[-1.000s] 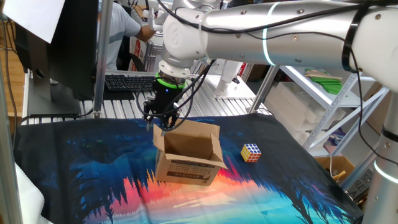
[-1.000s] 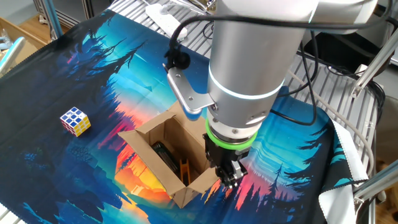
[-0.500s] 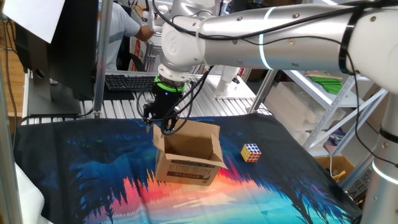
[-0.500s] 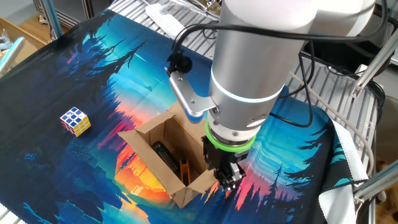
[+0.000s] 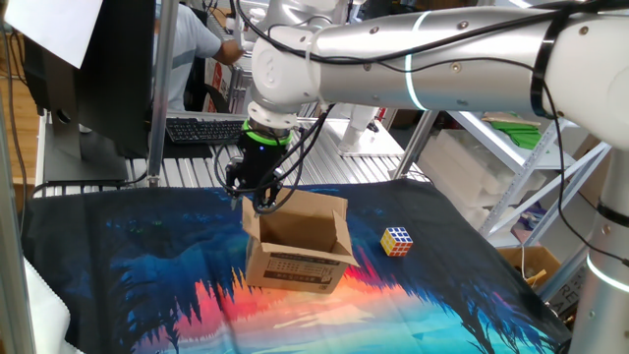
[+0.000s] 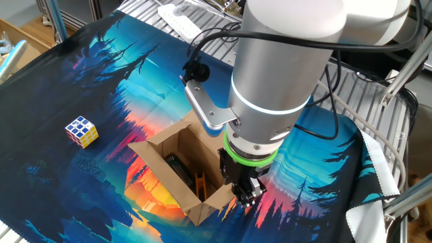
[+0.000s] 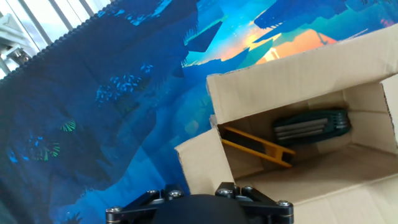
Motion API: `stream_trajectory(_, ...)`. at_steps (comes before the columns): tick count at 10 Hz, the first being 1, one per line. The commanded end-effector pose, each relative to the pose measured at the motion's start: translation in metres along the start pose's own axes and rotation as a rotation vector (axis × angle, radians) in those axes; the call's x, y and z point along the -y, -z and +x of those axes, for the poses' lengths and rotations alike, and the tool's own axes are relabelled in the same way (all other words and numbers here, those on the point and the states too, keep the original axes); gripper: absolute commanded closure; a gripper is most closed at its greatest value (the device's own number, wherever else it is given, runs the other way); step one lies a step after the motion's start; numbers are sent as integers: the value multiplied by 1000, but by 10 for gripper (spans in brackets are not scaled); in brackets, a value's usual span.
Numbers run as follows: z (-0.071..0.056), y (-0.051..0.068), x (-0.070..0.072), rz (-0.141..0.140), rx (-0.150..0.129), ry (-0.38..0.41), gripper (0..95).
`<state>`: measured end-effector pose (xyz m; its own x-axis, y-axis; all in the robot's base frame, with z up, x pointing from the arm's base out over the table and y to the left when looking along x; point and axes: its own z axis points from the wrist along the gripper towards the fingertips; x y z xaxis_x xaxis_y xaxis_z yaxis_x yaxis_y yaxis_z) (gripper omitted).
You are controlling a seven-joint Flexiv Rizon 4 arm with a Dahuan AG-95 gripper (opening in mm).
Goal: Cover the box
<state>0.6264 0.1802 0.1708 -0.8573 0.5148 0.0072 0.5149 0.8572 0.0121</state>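
Your box [image 5: 297,243] sits upright, mouth up, flaps open, printed side facing one fixed view. The end effector [image 6: 246,194] hangs at its corner flap; I can't tell whether its jaws are spread or pinching.

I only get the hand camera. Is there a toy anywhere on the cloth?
Observer: Yes, a Rubik's cube sits on the cloth, apart from the box.
Operator: Does the box have writing on it?
Observer: Yes, dark print on the side that faces one fixed camera.
Operator: Where is the claw?
Observer: The claw hangs at one edge of the open box, pointing down.
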Motion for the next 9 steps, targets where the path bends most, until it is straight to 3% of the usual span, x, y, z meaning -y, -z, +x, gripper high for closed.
stream_trajectory(1, -3, -1, 2, -2, -3, 15, 570)
stream_trajectory(2, -4, -1, 3, -4, -4, 20, 570)
stream_trajectory(3, -4, -1, 4, -5, -5, 26, 760)
stream_trajectory(5, -5, -1, 5, -4, -6, 36, 760)
stream_trajectory(6, -5, -1, 5, -4, -6, 39, 950)
stream_trajectory(9, -5, 1, 6, -6, -12, 57, 950)
